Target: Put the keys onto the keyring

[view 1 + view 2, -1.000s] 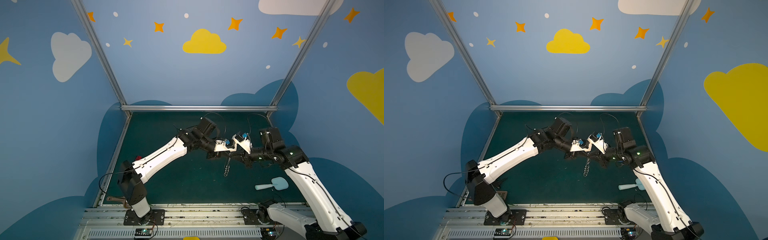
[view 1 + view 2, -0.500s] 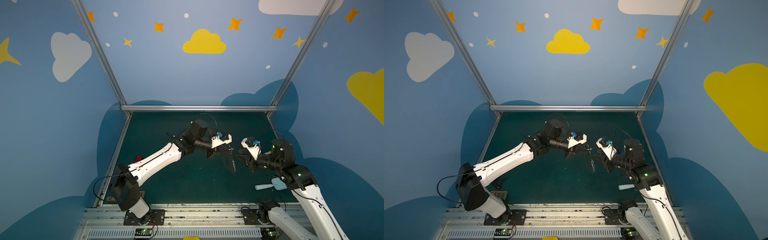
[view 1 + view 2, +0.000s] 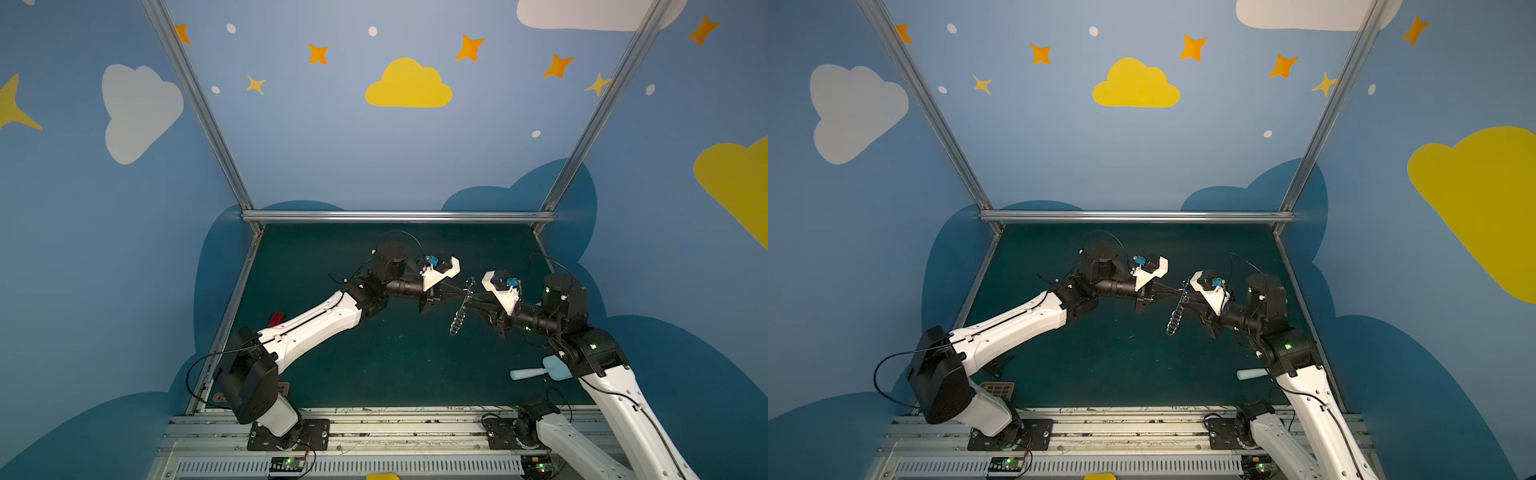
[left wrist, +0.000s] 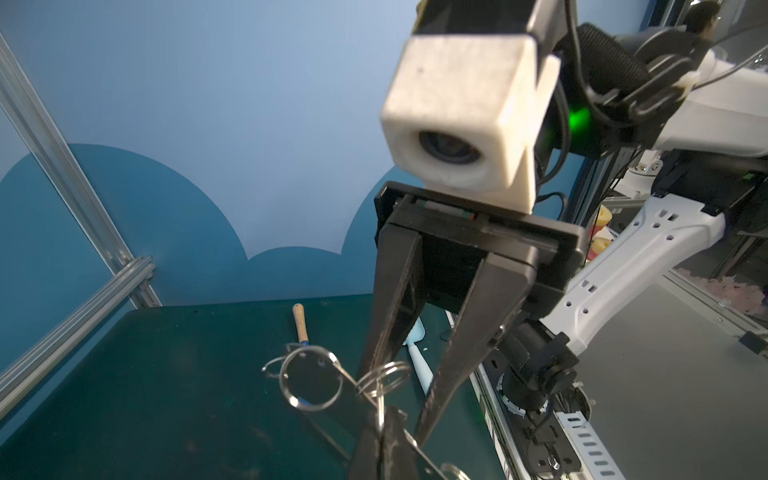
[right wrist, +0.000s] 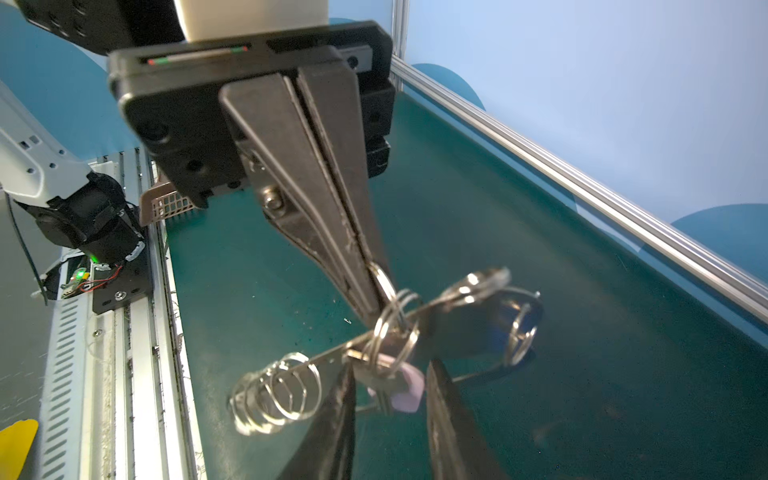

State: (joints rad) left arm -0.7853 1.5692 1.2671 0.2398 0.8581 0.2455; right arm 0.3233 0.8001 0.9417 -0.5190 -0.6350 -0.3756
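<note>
The keyring (image 3: 460,309) (image 3: 1176,311) hangs in mid-air over the mat, a flat grey plate (image 5: 461,328) with several silver split rings (image 5: 276,392). My left gripper (image 5: 374,305) (image 4: 384,419) (image 3: 457,294) is shut on one split ring at the plate's edge. The key (image 5: 405,392), silver with a pale head, hangs by a split ring (image 5: 392,332) against the plate; I cannot tell whether it is threaded on. My right gripper (image 5: 390,370) (image 4: 395,405) (image 3: 473,303) is open, its fingers either side of the key's head with gaps showing.
A pale blue spatula (image 3: 540,372) (image 3: 1250,374) lies on the green mat near the right arm's base. A red gadget (image 3: 275,319) sits by the left rail. A wooden-handled tool (image 4: 300,328) lies farther off, and a brown grid piece (image 3: 996,388) at the front left.
The right arm drew back to the right with its jaws opening, then returned to the keyring. The left arm shifted slightly and kept hold of the keyring throughout.
</note>
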